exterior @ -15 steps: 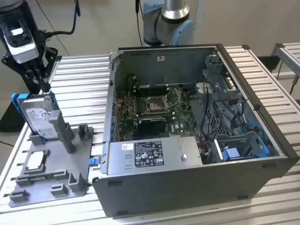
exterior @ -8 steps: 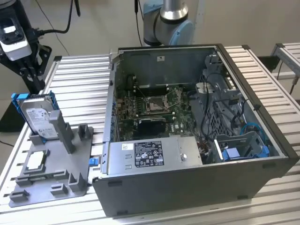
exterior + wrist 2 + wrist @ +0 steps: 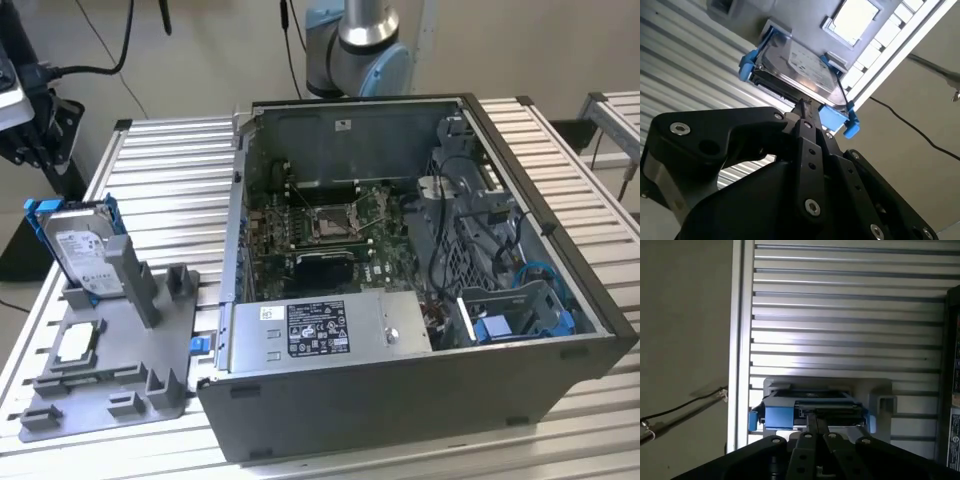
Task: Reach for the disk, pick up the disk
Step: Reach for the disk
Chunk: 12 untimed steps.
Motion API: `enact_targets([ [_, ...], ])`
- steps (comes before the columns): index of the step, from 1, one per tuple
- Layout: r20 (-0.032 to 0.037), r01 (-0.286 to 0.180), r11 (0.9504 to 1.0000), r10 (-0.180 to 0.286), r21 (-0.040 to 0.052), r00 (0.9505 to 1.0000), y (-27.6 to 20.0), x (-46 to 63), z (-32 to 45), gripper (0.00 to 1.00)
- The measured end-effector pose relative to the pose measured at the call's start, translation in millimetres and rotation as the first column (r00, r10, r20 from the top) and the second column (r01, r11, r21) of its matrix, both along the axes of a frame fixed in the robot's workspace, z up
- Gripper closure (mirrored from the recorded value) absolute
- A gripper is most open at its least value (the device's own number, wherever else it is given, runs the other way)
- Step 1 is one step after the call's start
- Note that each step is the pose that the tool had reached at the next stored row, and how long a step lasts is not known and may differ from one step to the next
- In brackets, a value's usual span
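End effector (image 3: 807, 112) fingers pressed together, empty, tips pointing at edge of disk (image 3: 795, 62) standing in grey holder (image 3: 120, 385).

Open computer case (image 3: 400, 400), slatted metal table (image 3: 170, 190), grey fixture (image 3: 110, 385), possibly a chip (image 3: 78, 345) on it

The gripper (image 3: 807, 107) is black; just ahead, the silver disk (image 3: 777, 59) carries a white label (image 3: 807, 62) and bright blue bracket (image 3: 834, 118).

I see the disk (image 3: 78, 250), flat silver hard drive with white printed label, framed by bright blue bracket, standing on edge, leaning slightly, slotted in grey stand (image 3: 120, 372), at the exterior view's left
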<state>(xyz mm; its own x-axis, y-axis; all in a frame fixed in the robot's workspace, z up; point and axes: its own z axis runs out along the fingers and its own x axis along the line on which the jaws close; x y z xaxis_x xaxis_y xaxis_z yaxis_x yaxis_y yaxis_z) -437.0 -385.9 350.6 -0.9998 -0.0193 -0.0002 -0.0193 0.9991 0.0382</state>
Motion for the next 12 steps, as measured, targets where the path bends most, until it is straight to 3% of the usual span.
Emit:
enact_targets([
  [8,0.0002,0.000,1.0000,0.000,0.0001,1.0000,-3.8,-19.5,-0.5,1.00],
  [12,0.0000,0.000,1.0000,0.000,0.0000,1.0000,-3.9,-20.4,-0.4,1.00],
])
